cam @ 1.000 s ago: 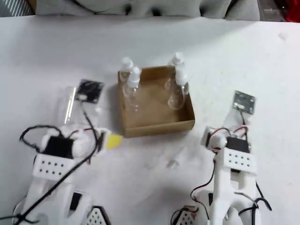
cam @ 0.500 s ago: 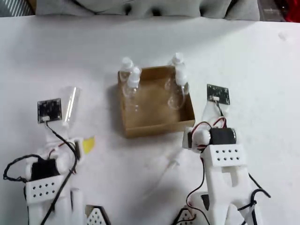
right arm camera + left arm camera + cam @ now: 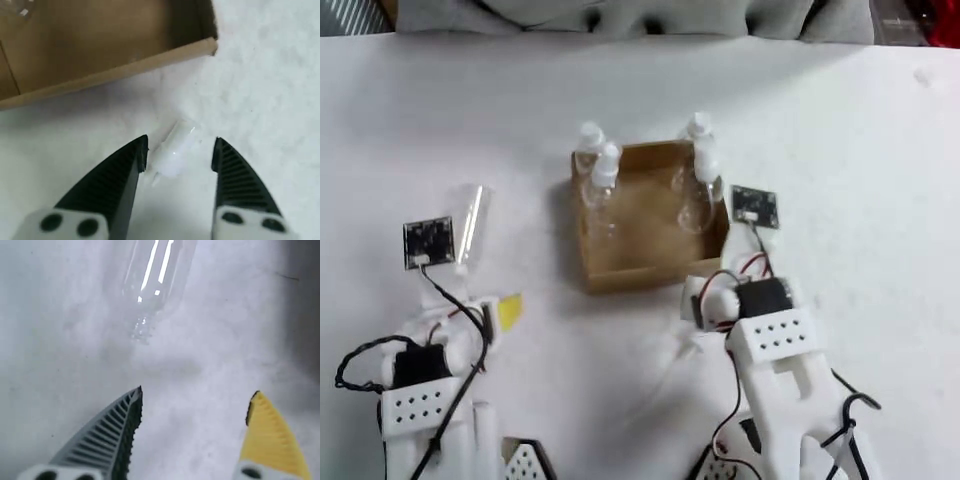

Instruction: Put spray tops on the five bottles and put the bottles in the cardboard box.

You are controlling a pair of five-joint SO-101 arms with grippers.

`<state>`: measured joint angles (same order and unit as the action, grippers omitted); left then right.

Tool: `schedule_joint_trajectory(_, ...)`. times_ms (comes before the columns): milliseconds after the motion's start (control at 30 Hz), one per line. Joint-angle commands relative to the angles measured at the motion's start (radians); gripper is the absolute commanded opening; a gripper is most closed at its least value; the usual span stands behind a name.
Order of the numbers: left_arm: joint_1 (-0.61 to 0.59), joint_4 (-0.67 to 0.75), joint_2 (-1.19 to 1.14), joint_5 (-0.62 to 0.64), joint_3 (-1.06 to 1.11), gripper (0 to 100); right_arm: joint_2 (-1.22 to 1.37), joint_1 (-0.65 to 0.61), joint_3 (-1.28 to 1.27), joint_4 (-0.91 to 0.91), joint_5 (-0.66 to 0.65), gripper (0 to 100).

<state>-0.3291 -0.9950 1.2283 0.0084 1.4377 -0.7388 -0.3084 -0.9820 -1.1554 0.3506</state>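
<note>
The cardboard box sits mid-table with several capped clear bottles standing in it. One uncapped clear bottle lies on the table to the box's left. In the left wrist view this bottle points its bare neck at my left gripper, which is open and a short way back from it. A white spray top lies in front of the box. My right gripper is open, with the spray top between its fingers and the box's front wall just beyond.
The white table has free room behind the box and to its right. Loose cables hang by the left arm's base, near the front edge.
The right arm has swung left and down over the spray top. The left arm pulled back from beside the box a second ago and has since barely moved.
</note>
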Motion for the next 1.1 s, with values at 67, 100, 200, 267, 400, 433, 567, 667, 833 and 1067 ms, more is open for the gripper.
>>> schedule_joint_trajectory(67, -0.008, 0.032, 0.024, -0.009, 0.006, 31, 0.002, -0.028, -0.051, 0.087, 0.026, 16.6)
schedule_joint_trajectory(100, -0.008, 0.034, 0.024, -0.011, 0.009, 31, 0.002, -0.025, -0.06, 0.094, 0.025, 15.4)
schedule_joint_trajectory(200, -0.008, 0.034, 0.024, -0.011, 0.009, 31, 0.004, -0.016, -0.071, 0.099, 0.015, 14.6)
schedule_joint_trajectory(267, -0.008, 0.034, 0.024, -0.011, 0.009, 31, 0.028, -0.001, -0.071, 0.099, -0.003, 15.9)
schedule_joint_trajectory(400, -0.008, 0.034, 0.024, -0.011, 0.009, 31, 0.177, 0.013, -0.06, 0.111, -0.011, 19.7)
schedule_joint_trajectory(433, -0.007, 0.034, 0.024, -0.011, 0.009, 31, 0.219, 0.013, -0.057, 0.136, -0.005, 20.0)
schedule_joint_trajectory(567, -0.007, 0.034, 0.024, -0.011, 0.009, 31, 0.344, 0.005, -0.057, 0.22, -0.002, 16.9)
schedule_joint_trajectory(667, -0.007, 0.034, 0.024, -0.011, 0.009, 31, 0.381, 0.002, -0.054, 0.232, -0.002, 12.6)
schedule_joint_trajectory(833, -0.008, 0.034, 0.024, -0.011, 0.011, 31, 0.38, 0.001, -0.051, 0.226, -0.003, 1.6)
schedule_joint_trajectory(1067, -0.008, 0.035, 0.024, -0.011, 0.015, 31, 0.38, 0.068, 0.043, 0.12, -0.041, 1.5)
